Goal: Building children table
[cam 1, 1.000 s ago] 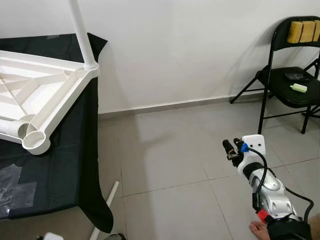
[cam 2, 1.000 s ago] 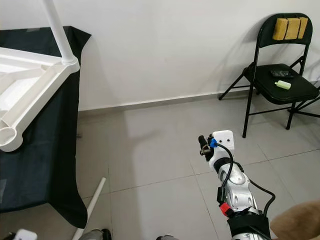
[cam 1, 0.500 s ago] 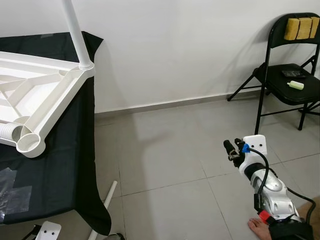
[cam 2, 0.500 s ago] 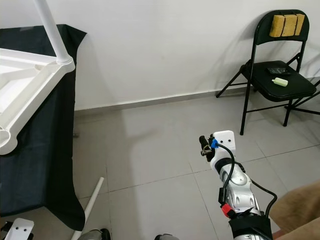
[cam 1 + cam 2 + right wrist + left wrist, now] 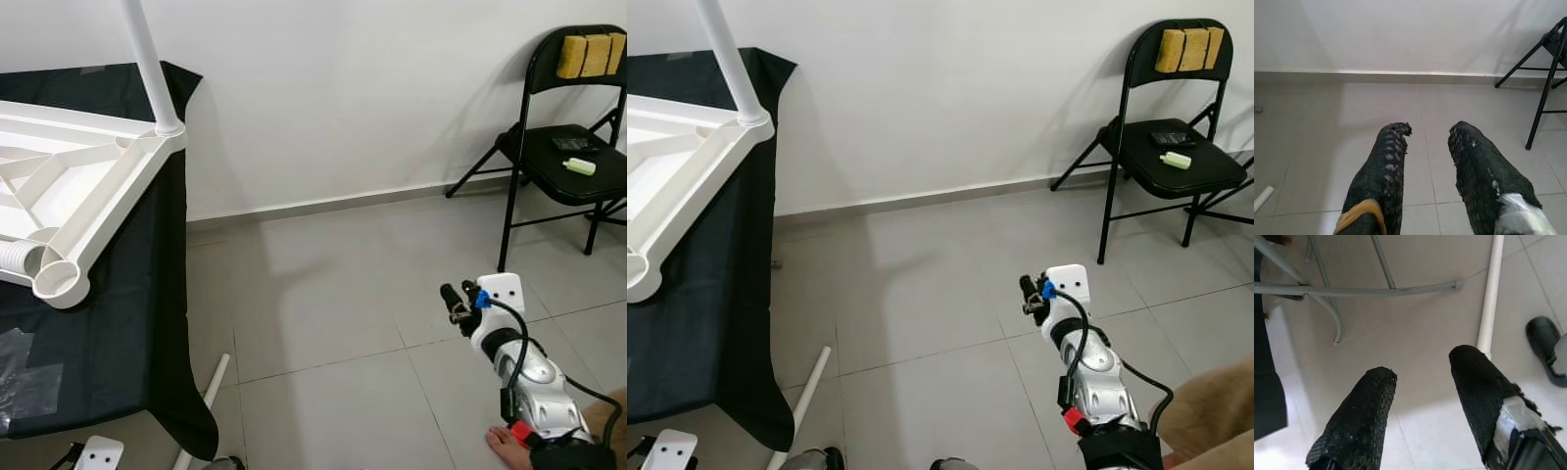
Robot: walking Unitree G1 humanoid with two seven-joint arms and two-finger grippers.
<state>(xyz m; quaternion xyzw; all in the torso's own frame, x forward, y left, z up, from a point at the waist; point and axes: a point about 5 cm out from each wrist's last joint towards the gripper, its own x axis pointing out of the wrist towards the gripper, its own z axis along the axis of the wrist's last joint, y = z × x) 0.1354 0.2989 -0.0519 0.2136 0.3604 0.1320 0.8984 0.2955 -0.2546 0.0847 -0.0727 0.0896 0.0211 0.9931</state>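
A white plastic table top [image 5: 88, 186] lies upside down on a black-draped table [image 5: 147, 333] at the left. One white leg [image 5: 147, 59] stands upright in its far corner socket. The near corner socket [image 5: 59, 281] is an open ring, with a ribbed white tube end [image 5: 20, 259] beside it. Another white leg [image 5: 208, 403] lies on the floor by the cloth's hem, and my left gripper [image 5: 1422, 364] hangs open well above the floor. My right gripper [image 5: 456, 300] is held out over the tiles at lower right, open [image 5: 1431, 129] and holding nothing.
A black folding chair [image 5: 549, 147] stands at the right against the wall, with yellow sponges [image 5: 588, 54] on its back and small items on its seat. A person's foot [image 5: 509, 448] shows beside my right arm. Grey metal bars [image 5: 1352, 289] and a black shoe [image 5: 1545, 342] are in the left gripper's view.
The camera has shifted a little, so the scene slid left. My left wrist has come into view at the bottom left. The right gripper sank slightly toward the lower right.
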